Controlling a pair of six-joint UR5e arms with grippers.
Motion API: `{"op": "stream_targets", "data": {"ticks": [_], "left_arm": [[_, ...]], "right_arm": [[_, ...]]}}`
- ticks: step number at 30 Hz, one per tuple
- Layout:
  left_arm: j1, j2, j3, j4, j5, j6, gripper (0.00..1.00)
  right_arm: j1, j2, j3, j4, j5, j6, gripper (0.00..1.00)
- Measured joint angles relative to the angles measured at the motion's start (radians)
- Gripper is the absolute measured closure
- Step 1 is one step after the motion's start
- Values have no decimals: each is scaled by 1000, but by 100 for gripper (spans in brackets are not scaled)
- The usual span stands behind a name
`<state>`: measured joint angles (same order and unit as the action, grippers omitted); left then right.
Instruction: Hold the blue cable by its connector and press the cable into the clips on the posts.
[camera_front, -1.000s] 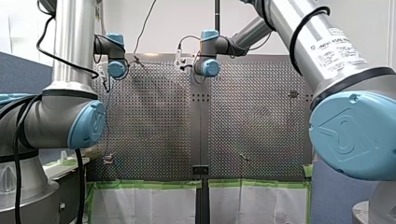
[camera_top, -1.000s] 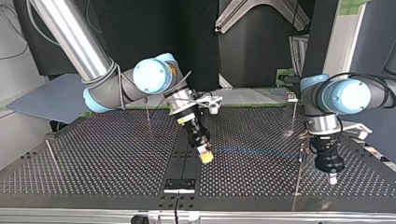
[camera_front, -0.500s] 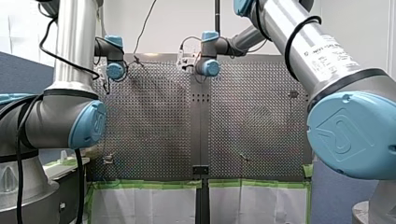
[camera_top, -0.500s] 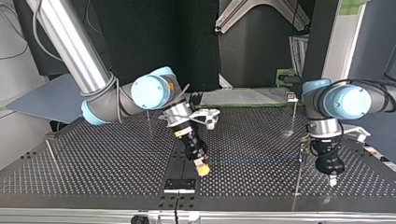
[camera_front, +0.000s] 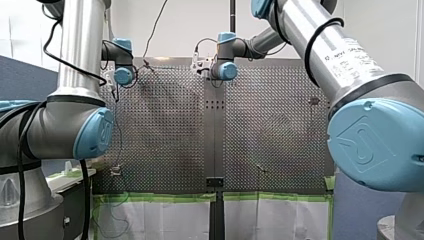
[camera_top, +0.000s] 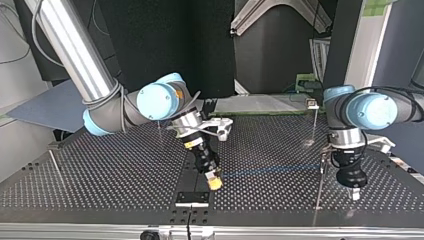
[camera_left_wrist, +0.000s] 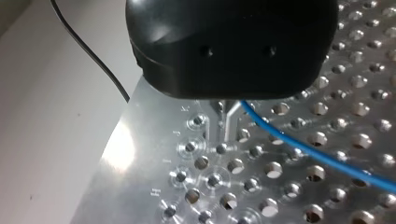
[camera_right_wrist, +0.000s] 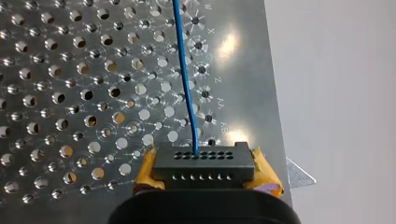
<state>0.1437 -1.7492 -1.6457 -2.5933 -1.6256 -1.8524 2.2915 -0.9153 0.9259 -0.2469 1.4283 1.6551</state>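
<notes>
Right gripper (camera_top: 215, 183): yellow pads (camera_right_wrist: 264, 173) clamped on black connector (camera_right_wrist: 204, 164). Blue cable (camera_right_wrist: 186, 79) leaves connector's front and runs straight ahead over table (camera_right_wrist: 70, 70). Left gripper (camera_left_wrist: 223, 122), well away from connector: metal fingers (camera_left_wrist: 231, 125) pressed together, apparently nipping cable's far end, though this is partly hidden.
</notes>
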Motion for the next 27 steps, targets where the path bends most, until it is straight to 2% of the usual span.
{"op": "stream_targets", "data": {"ticks": [1, 6, 8, 9, 10, 11, 12, 13, 14, 22, 27], "left_arm": [[-1, 0, 0, -5, -9, 1, 42], [-7, 0, 0, -19, -45, -2, 42], [-7, 0, 0, -24, -45, -11, 31], [-7, 0, 0, -27, -42, -14, 31], [-7, 0, 0, -31, -36, -18, 24], [-7, 0, -1, -35, -29, -20, 12], [-7, 0, -1, -40, -22, -23, 12], [-8, 0, -1, -47, -13, -25, 4], [-8, 0, -1, -53, -5, -26, 0], [-8, 1, -2, -122, 64, -35, 0], [-3, 2, -3, -138, 63, -38, 0]], "right_arm": [[1, 0, 0, 2, 0, 0, 100], [4, 0, 1, 8, 0, -3, 100], [5, 0, 1, 11, 0, -5, 100], [5, 0, 1, 12, 0, -5, 100], [5, 0, 1, 14, 0, -5, 100], [5, 0, 1, 15, 0, -6, 100], [5, 0, 1, 16, 0, -6, 100], [5, 0, 1, 17, 0, -7, 100], [5, 0, 1, 17, 0, -7, 100], [6, 0, 1, 18, 0, -8, 100], [5, 0, 1, 19, 0, -9, 100]]}}
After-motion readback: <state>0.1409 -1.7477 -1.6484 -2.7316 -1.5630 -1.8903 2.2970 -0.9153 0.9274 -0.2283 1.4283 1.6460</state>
